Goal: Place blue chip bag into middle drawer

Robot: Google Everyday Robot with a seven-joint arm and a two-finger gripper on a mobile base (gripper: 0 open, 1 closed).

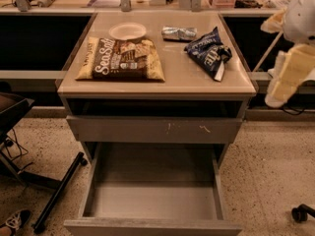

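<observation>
One arm: only the gripper (278, 89) is in play; it hangs at the right edge of the view, off the right side of the counter (177, 85).
Jaw state: fully open.
Blue bag (208, 53): lies flat on the right half of the counter, near its right edge, untouched.
Bag from gripper: to the left and a little to the rear, well apart, with the counter's right edge between them.
Bag long axis: roughly rear to front, white end seam toward the front edge.
Neighbours: silver packet (178, 33) just beside the bag, to its rear-left; Sea Salt bag (123, 59) and plate (127, 31) on the left half.
Middle drawer (152, 200): pulled out below the counter, floor bare.
Scratched drawer front (152, 129): shut, above the open drawer.
Drawer from bag: forward, lower and left of the bag.
Step judged: approach to the bag; grasp not yet made.
Next move judged: travel left over the counter edge, then close across the bag's short width.
</observation>
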